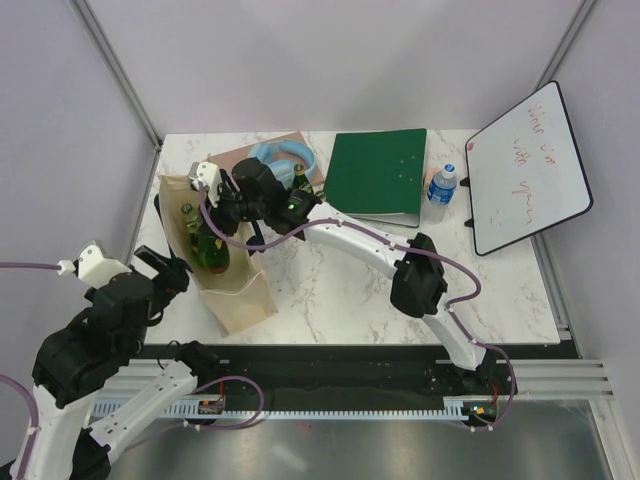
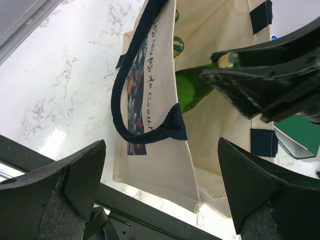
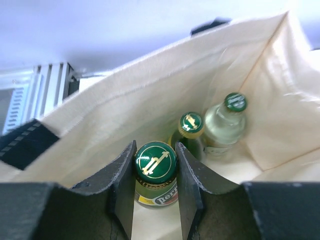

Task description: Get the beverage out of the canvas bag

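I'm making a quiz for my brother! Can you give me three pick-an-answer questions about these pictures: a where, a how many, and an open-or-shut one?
1. Where is the green folder? A inside the bag; B on the table, outside the bag; C under the bag.
2. How many bottles are in the bag? A one; B three; C five.
3. The left tool is: A open; B shut on a bottle; C shut on the folder.
Answers: B, it lies flat on the table. B, three caps show inside. A, its fingers stand wide apart, holding nothing.
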You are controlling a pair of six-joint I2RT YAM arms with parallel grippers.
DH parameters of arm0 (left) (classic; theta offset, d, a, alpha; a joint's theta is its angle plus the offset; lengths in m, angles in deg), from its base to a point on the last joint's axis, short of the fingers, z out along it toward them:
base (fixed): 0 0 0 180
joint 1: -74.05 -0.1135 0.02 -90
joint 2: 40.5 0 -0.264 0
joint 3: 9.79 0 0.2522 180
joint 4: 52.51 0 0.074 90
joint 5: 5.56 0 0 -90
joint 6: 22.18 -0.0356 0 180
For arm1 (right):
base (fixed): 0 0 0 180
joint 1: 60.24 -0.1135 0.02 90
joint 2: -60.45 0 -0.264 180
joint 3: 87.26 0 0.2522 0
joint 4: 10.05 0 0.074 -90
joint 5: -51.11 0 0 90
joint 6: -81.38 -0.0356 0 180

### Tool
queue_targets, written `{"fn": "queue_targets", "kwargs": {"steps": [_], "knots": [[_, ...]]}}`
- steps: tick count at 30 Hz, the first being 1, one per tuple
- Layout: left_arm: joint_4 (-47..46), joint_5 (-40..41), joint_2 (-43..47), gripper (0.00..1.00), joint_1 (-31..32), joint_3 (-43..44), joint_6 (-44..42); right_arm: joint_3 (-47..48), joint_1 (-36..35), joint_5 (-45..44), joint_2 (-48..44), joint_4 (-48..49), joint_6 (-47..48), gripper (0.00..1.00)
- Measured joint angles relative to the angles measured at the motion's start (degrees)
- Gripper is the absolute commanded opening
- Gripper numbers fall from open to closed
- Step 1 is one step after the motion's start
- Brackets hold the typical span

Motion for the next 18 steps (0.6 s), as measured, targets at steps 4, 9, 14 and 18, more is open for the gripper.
{"fn": "queue_targets", "kwargs": {"steps": [4, 9, 14, 18], "knots": [[-0.3, -0.4, 0.0, 0.99, 0.0, -0.3, 0.0, 0.3, 0.6, 0.0, -2.8, -0.1, -1.1, 0.00], [-1.4, -0.8, 0.0, 0.99, 0.0, -0.7, 0.0, 1.9, 1.0, 0.2, -5.6, -0.6, -2.3, 0.00], [-2.5, -1.9, 0.0, 0.99, 0.0, -1.2, -0.4, 4.0, 1.6, 0.5, -8.7, -1.7, -3.7, 0.00], [-3.9, -2.5, 0.0, 0.99, 0.0, -1.2, -1.7, 5.5, 2.4, 1.0, -11.7, -1.9, -5.6, 0.00]]}}
